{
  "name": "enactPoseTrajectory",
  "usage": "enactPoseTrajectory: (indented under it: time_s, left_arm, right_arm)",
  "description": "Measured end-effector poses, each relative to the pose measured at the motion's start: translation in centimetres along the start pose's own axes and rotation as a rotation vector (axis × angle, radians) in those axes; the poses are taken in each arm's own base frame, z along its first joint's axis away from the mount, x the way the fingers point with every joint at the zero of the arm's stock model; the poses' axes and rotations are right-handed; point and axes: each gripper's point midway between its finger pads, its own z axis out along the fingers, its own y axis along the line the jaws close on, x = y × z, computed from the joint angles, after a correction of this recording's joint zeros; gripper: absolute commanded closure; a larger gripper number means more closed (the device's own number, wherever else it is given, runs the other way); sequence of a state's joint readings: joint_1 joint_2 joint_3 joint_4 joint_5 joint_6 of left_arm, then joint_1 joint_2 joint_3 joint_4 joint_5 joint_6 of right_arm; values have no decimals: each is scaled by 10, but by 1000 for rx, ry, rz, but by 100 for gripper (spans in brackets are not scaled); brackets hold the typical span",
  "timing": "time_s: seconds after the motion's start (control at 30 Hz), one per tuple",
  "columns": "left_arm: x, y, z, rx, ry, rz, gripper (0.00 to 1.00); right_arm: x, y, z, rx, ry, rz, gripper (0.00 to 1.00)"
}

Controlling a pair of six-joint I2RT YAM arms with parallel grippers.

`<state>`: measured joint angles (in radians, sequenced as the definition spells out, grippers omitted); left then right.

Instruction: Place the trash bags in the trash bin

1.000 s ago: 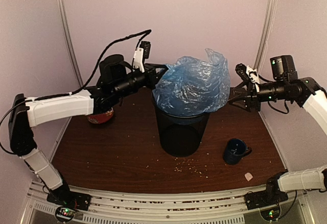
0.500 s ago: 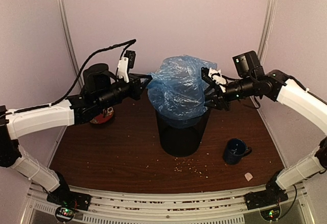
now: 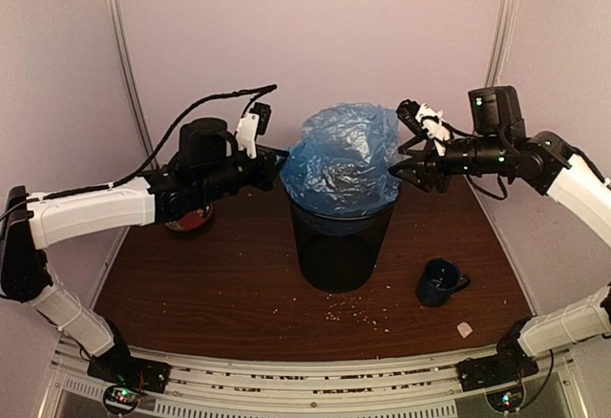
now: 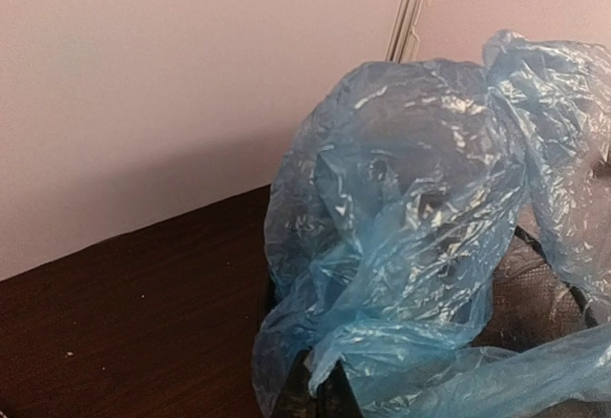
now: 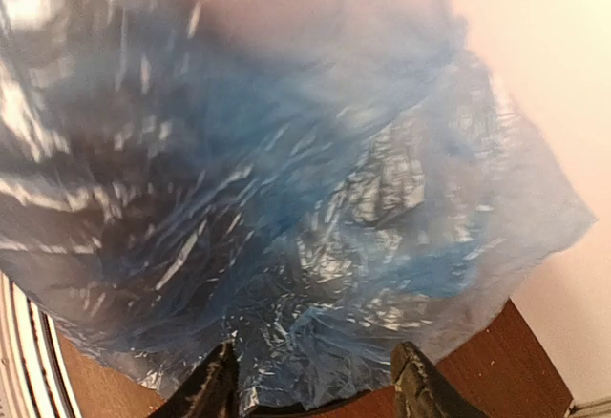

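Note:
The light-blue trash bag billows above the black mesh trash bin, with its lower part inside the rim. My left gripper is at the bag's left edge. In the left wrist view it is shut on a fold of the bag beside the bin rim. My right gripper is open at the bag's right side. In the right wrist view its fingers stand wide apart with the bag filling the view just beyond them.
A dark blue mug stands on the wooden table right of the bin. A red round object sits behind my left arm. Crumbs and a small pale scrap lie near the front. Metal posts stand at the back corners.
The right gripper swung in from the right to the bag, then drew back slightly and rose. The left gripper shifted left, then back right. The bag is bunched narrower.

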<state>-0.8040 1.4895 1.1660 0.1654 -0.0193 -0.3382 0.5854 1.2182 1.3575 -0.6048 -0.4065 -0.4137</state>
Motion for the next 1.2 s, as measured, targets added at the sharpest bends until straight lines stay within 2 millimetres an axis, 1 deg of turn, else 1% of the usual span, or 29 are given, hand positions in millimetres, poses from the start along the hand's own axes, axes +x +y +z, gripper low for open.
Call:
enactPoseTrajectory:
  time_s: [0.1, 0.2, 0.33, 0.43, 0.5, 0.6, 0.73, 0.83, 0.87, 0.9, 0.97, 1.0, 1.07, 1.13, 1.2]
  left_arm:
    - [5, -5, 11, 26, 28, 1, 100]
    - [1, -15, 23, 68, 30, 3, 100]
    - [-6, -30, 40, 134, 31, 5, 100]
    - [0, -41, 56, 184, 57, 4, 100]
    - [10, -45, 66, 206, 81, 8, 100]
    - [10, -48, 69, 225, 84, 7, 100]
    - [12, -47, 66, 215, 102, 15, 100]
    - [14, -44, 53, 191, 124, 32, 100]
    - [12, -42, 47, 181, 124, 40, 100]
    - [7, -42, 41, 175, 119, 49, 100]
    - [-7, -41, 31, 164, 92, 64, 100]
    - [-17, -42, 24, 159, 71, 72, 100]
    - [-31, -42, 14, 154, 39, 81, 100]
    - [-43, -43, 5, 152, 12, 87, 100]
    - [-49, -44, 1, 151, 0, 88, 100]
  right_arm:
    - [-9, -2, -21, 34, -42, -10, 39]
    - [-15, -5, -35, 60, -71, -13, 38]
    - [-13, -9, -39, 76, -70, -1, 38]
    - [-10, -12, -38, 81, -61, 8, 38]
    - [-8, -12, -39, 78, -53, 11, 39]
    - [-13, -11, -43, 75, -55, 11, 39]
    - [-19, -12, -52, 83, -71, 6, 39]
    - [-24, -14, -62, 101, -78, 8, 40]
    - [-28, -16, -65, 110, -85, 9, 40]
    - [-32, -18, -69, 120, -95, 11, 39]
    - [-44, -22, -77, 137, -121, 17, 32]
    - [-54, -25, -82, 145, -141, 19, 28]
    - [-73, -31, -90, 159, -183, 28, 23]
    - [-92, -39, -94, 173, -223, 41, 21]
    - [-108, -46, -93, 177, -249, 56, 20]
